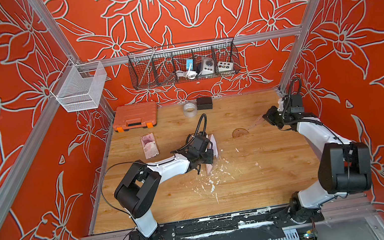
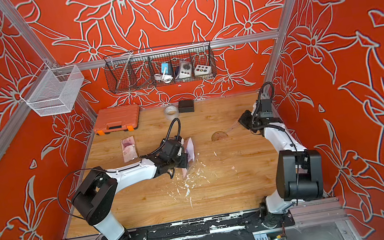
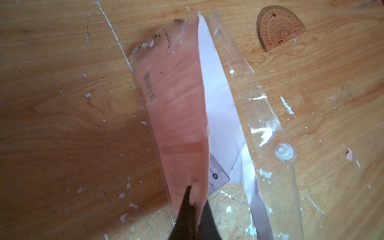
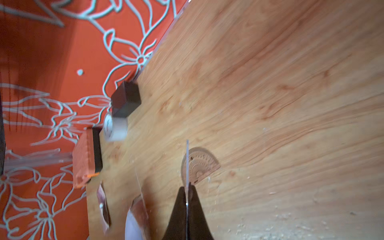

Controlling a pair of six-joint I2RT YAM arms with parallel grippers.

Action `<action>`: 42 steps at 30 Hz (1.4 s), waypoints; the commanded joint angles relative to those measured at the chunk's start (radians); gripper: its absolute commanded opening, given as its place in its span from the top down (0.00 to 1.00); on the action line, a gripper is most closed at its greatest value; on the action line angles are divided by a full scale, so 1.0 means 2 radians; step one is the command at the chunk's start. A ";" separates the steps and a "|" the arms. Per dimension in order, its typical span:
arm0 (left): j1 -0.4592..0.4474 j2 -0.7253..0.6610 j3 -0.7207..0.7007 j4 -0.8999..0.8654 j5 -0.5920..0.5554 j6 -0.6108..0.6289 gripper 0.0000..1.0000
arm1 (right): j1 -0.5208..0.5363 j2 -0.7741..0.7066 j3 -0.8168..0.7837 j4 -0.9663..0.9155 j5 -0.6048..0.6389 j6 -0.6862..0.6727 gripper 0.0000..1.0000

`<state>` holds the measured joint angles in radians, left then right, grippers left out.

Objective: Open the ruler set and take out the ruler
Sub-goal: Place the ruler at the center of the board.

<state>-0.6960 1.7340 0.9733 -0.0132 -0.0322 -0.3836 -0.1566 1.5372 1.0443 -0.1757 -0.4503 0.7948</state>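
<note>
left tool (image 3: 196, 197): pinching ruler set (image 3: 176, 99) | right tool (image 4: 187, 189): pinching ruler (image 4: 187, 162)

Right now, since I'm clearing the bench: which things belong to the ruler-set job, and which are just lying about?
Job: ruler set pouch, gripped by the left pincer; thin clear piece, likely the ruler, in the right pincer; protractor.
Lying about: orange case; tape roll; black box; second pink packet.

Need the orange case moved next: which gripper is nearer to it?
Left. The left gripper, shut on the ruler pouch, hangs mid-table, in front of the orange case; the right gripper, pinching a clear plastic piece, is by the opposite side wall.
</note>
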 commanded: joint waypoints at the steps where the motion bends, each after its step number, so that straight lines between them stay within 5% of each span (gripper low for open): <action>1: -0.003 -0.004 -0.012 -0.012 -0.004 0.000 1.00 | -0.028 0.035 -0.017 0.069 -0.007 0.058 1.00; 9: -0.003 -0.008 -0.008 -0.014 -0.009 0.005 1.00 | -0.035 0.110 -0.112 0.336 -0.007 0.176 1.00; 17: -0.002 -0.011 -0.012 -0.015 -0.011 0.003 1.00 | -0.033 0.162 -0.156 0.467 0.008 0.228 1.00; 22: -0.003 -0.010 -0.011 -0.014 -0.011 0.002 1.00 | -0.028 0.168 -0.167 0.467 -0.005 0.232 1.00; 28: -0.003 -0.006 -0.007 -0.017 -0.009 0.003 1.00 | -0.025 0.110 -0.172 0.397 -0.001 0.213 0.69; 36: -0.003 -0.008 -0.006 -0.019 -0.008 0.003 1.00 | -0.020 -0.058 -0.158 0.180 0.050 0.176 0.68; 42: -0.003 -0.008 -0.012 -0.011 -0.002 0.003 1.00 | 0.057 -0.094 -0.088 0.086 -0.044 0.053 0.70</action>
<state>-0.6960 1.7287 0.9699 -0.0128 -0.0387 -0.3828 -0.1352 1.3468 0.7948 0.1745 -0.4324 1.0660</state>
